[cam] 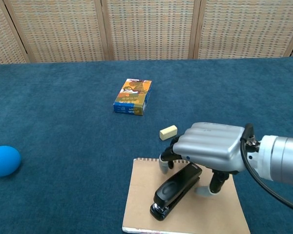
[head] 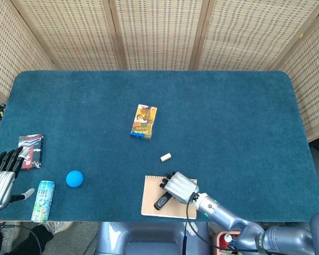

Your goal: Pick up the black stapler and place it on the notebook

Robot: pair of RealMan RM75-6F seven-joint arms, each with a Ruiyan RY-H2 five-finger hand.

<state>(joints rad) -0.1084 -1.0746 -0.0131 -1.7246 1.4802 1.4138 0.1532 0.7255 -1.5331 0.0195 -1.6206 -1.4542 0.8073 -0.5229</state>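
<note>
Blue table (cam: 63,97): right robot hand (cam: 211,147) holds stapler (cam: 176,190) on notebook (cam: 141,204).

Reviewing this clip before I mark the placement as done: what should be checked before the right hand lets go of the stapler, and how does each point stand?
1. Black stapler over the notebook, not the cloth: ok.
2. Stapler resting flat on the cover: cannot tell; its front end looks down, the rear is hidden under the right hand.
3. Right hand's fingers on the stapler: ok, it is not released.
4. Stapler clear of the notebook's near edge: not ok; its tip sits close to that edge.
5. Eraser clear of the retreat path: ok, it lies beyond the notebook.
6. Left hand out of the way: ok, at the table's far left.
</note>
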